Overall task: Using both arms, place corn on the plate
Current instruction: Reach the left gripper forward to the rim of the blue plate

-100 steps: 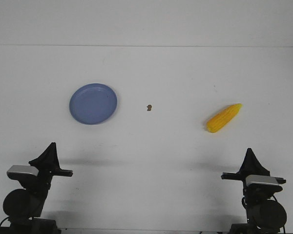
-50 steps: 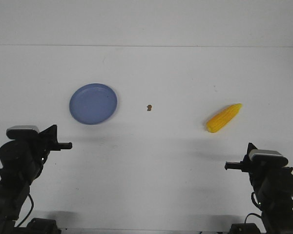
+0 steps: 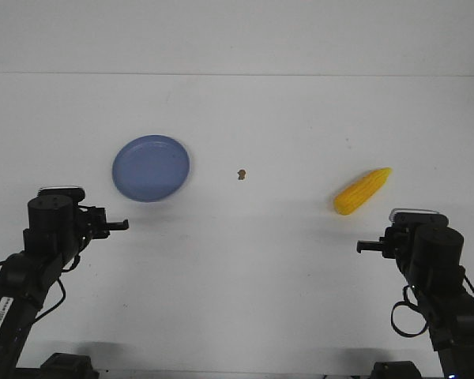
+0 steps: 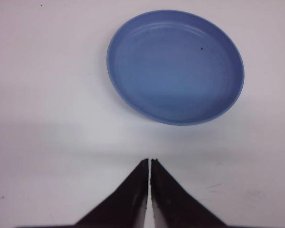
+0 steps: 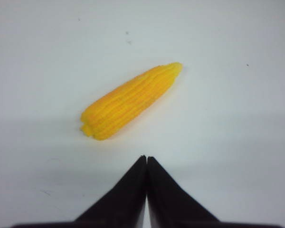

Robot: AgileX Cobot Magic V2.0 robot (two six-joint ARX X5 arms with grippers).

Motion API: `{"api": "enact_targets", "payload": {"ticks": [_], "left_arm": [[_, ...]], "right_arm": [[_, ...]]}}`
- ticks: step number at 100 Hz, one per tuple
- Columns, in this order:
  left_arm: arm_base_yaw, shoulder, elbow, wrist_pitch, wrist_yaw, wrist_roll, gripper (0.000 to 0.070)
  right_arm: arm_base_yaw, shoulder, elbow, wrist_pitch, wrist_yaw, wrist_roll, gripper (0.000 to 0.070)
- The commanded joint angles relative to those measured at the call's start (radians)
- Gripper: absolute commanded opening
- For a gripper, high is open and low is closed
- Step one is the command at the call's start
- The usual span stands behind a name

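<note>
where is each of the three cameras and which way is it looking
Front view: looks forward over the white table; shows both arms, plate, corn, brown speck.
Left wrist view: on left arm, facing the plate; shut left gripper shows.
Right wrist view: on right arm, facing the corn; shut right gripper shows.
Each wrist view shares its object with the front view.

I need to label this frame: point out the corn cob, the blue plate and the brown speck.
corn cob (image 3: 362, 192), front view, middle of the cob.
blue plate (image 3: 151, 168), front view, bare centre of the plate.
brown speck (image 3: 241, 174), front view, on the speck itself.
</note>
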Motion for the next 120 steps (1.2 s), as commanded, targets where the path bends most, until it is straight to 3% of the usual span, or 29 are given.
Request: {"api": "enact_targets", "payload": {"ticks": [1,11,17,25,33,39,46,51,75,120], "left_arm": [[0.001,0.003,0.016,0.008,0.002,-0.002,0.0015],[0.001,0.002,0.016,0.008,0.002,-0.003,0.0016],[0.001,0.002,0.016,0.007,0.002,-0.003,0.0019],[0.001,0.002,0.016,0.007,0.002,-0.003,0.0081],[0.001,0.002,0.016,0.007,0.001,-0.005,0.0244],[0.001,0.002,0.016,0.008,0.001,-0.019,0.037],[0.001,0.002,0.016,0.008,0.001,-0.05,0.0506],[0.001,0.002,0.016,0.008,0.001,-0.054,0.0551],[0.01,0.079,0.039,0.103,0.001,-0.056,0.0544],[0.103,0.649,0.394,0.063,0.001,-0.063,0.0544]], "right_arm": [[0.0,0.006,0.013,0.011,0.0,-0.001,0.0007],[0.0,0.006,0.013,0.01,0.0,-0.001,0.0015],[0.0,0.006,0.013,0.01,0.0,-0.001,0.008],[0.0,0.006,0.013,0.01,0.0,-0.001,0.0286],[0.0,0.006,0.013,0.01,0.0,0.0,0.0574],[0.0,0.006,0.013,0.01,0.0,0.0,0.066],[0.0,0.006,0.013,0.01,0.0,0.0,0.0663],[0.0,0.006,0.013,0.01,0.0,0.0,0.0663],[0.0,0.006,0.013,0.011,0.0,0.0,0.0663],[0.0,0.006,0.013,0.011,0.0,0.0,0.0662]]}}
